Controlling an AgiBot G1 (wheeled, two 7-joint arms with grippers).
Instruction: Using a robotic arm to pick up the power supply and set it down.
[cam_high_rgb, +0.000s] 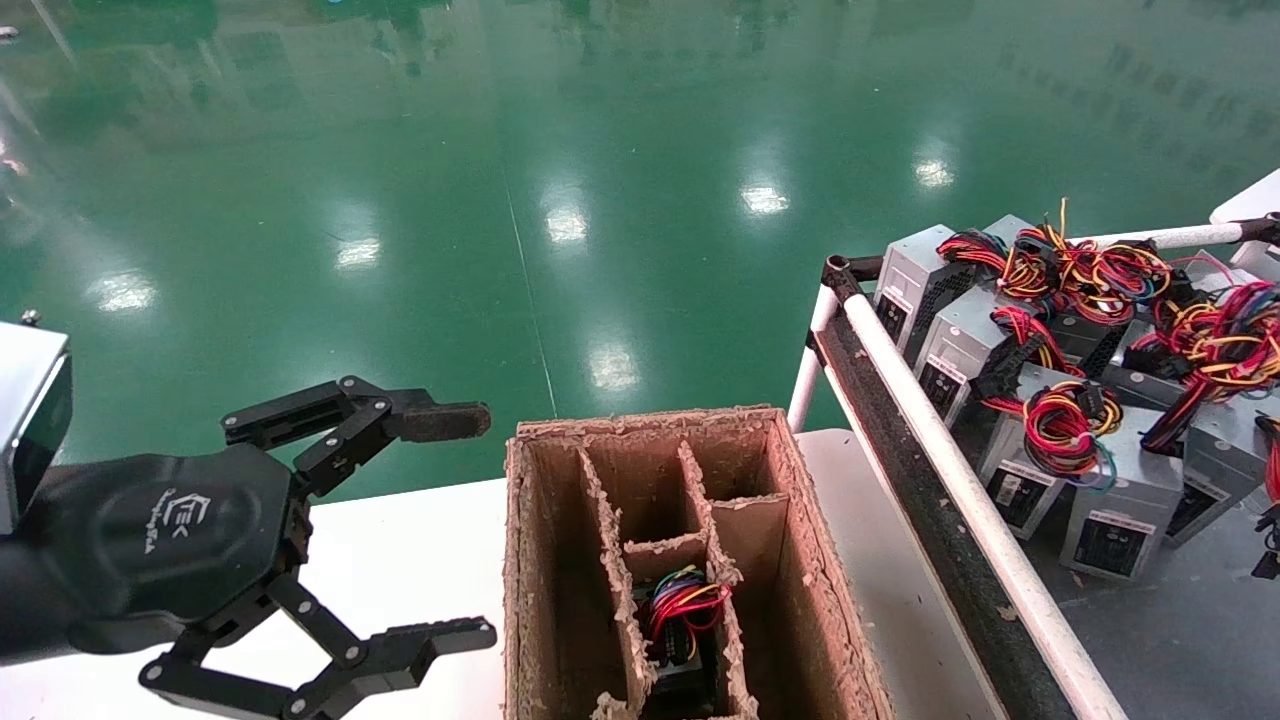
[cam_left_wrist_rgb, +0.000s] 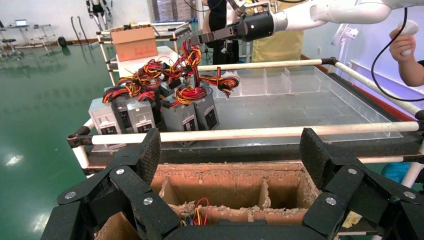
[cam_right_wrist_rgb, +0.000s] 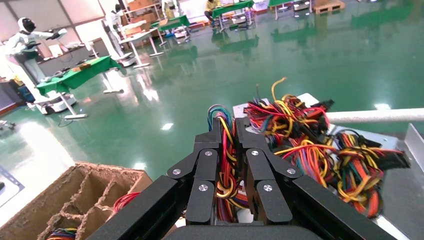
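My right arm (cam_left_wrist_rgb: 300, 17) reached over the tray (cam_left_wrist_rgb: 350, 107) at the far side of the rail (cam_high_rgb: 930, 430), its jaws drawn nearly together on the wires (cam_right_wrist_rgb: 227, 165) of a power supply. The grey case itself was hidden under my linkages, so I could not tell whether it hung free or rested among the other supplies (cam_high_rgb: 1120, 510). In my judgement the wires were taken because they stood proud of the tightly packed cases and offered the only easy hold.

My left arm (cam_high_rgb: 150, 540) waited above the white worktop (cam_high_rgb: 400, 560), just beside the box (cam_high_rgb: 800, 560), jaws spread wide and gripping nothing. It stood off to one side, apart from the box's mouth, probably so the drop path stayed free.

The box sat between my two arms, hard against the rail side of the worktop, which looked meant to keep the carry short. Its torn dividers cut it into narrow cells. One cell near me already held a unit (cam_high_rgb: 680, 610), its wires up; the cells around it showed only bare cardboard.

The pick-up seemed to be in hand and the setting-down not yet begun. A case dangling by its wires could swing, and the ragged divider edges could snag it on the way in.
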